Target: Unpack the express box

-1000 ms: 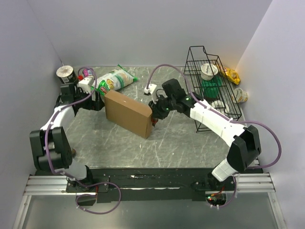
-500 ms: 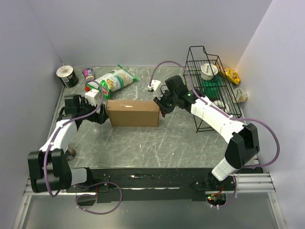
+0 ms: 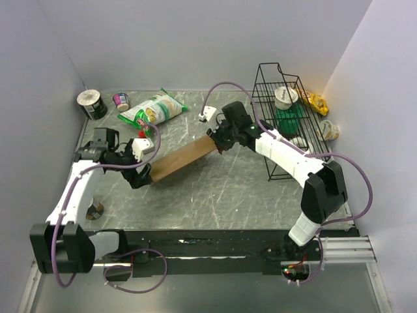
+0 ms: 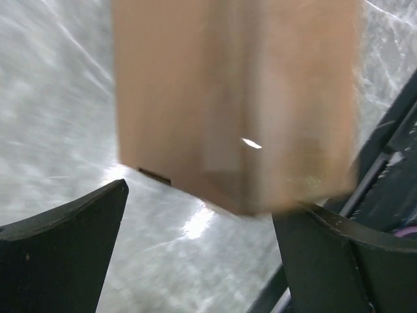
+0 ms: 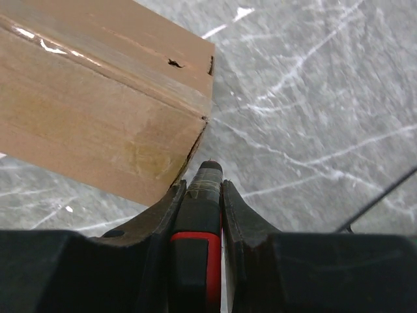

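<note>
The express box (image 3: 184,158) is a flat brown cardboard box. In the top view it shows as a narrow slanted strip mid-table. My left gripper (image 3: 144,175) is at its lower left end. In the left wrist view the fingers (image 4: 65,241) stand wide open with the blurred box end (image 4: 234,104) between them, and the right finger is against it. My right gripper (image 3: 217,140) is at the box's upper right end. It is shut on a black and red tool (image 5: 199,215) whose taped tip lies by the box's corner (image 5: 98,104).
A green-and-white snack bag (image 3: 153,109), a large cup (image 3: 91,103) and a small cup (image 3: 121,100) lie at the back left. A black wire rack (image 3: 287,140) holding cups stands at the right, with a yellow packet (image 3: 317,101) and a cup (image 3: 328,130) beyond it.
The box has turned from showing its broad face to a narrow slanted strip. My left gripper moved nearer, to the box's left end. My right gripper stayed at its right end.
</note>
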Robot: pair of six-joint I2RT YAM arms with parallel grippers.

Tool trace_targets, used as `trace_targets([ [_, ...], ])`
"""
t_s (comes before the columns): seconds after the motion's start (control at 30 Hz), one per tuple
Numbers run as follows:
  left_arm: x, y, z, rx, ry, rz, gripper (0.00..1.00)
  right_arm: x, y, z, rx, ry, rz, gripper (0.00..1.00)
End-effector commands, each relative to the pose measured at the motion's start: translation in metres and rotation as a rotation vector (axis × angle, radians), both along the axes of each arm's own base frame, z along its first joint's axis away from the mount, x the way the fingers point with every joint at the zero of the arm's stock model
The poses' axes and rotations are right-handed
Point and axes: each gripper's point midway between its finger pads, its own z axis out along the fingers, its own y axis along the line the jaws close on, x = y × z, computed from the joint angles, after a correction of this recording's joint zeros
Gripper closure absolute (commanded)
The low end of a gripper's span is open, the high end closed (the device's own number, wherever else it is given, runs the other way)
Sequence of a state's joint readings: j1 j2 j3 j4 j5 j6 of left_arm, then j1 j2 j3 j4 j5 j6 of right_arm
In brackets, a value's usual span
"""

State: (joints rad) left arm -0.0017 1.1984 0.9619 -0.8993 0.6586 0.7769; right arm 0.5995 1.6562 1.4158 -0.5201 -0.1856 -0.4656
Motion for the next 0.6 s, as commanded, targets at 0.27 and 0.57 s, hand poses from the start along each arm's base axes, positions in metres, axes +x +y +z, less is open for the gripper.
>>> trace_targets([
  [0.27,0.026,-0.039,0.05,-0.211,-0.084,-0.047,0.03,0.01,0.05,0.049,0.212,-0.057,0.094,1.0],
  [0.57,0.022,-0.034,0.034,-0.18,-0.052,-0.025,0.04,0.018,0.06,0.054,0.24,-0.076,0.097,1.0],
])
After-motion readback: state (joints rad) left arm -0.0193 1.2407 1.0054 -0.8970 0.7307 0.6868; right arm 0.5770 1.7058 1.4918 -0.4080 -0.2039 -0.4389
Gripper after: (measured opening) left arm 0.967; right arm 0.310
